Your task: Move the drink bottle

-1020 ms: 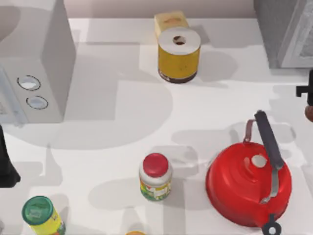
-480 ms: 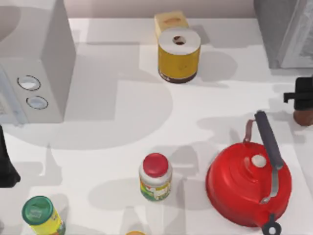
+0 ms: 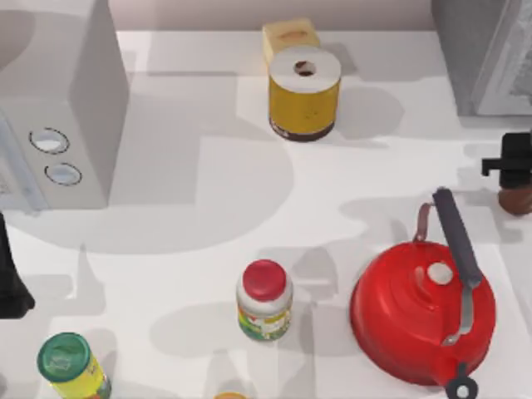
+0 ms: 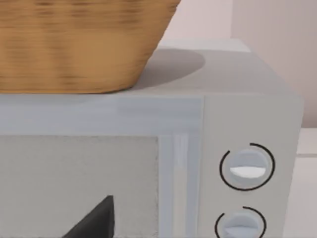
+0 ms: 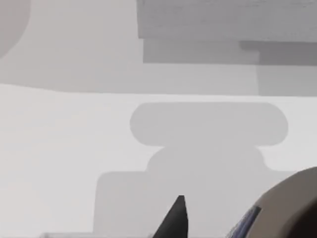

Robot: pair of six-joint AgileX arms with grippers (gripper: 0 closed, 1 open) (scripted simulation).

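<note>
The drink bottle [image 3: 516, 200] shows as a dark brown rounded body at the table's right edge, just behind the kettle's handle. My right gripper [image 3: 509, 164] is black, sits directly over it and is shut on it. In the right wrist view the bottle's grey-silver label [image 5: 292, 208] fills the corner beside one black fingertip [image 5: 174, 218], above the white table. The bottle's cap is hidden. My left arm [image 3: 10, 278] is parked at the left edge.
A red kettle [image 3: 424, 312] stands close in front of the bottle. A red-lidded white jar [image 3: 264, 299] is at centre front and a green-lidded yellow jar [image 3: 71, 366] at front left. At the back are a yellow canister [image 3: 304, 91], a microwave [image 3: 58, 108] carrying a wicker basket [image 4: 84, 44], and a grey appliance [image 3: 486, 50].
My right gripper came leftward from the right edge with the drink bottle in it, then stayed almost still over the last half second. The left arm has not moved.
</note>
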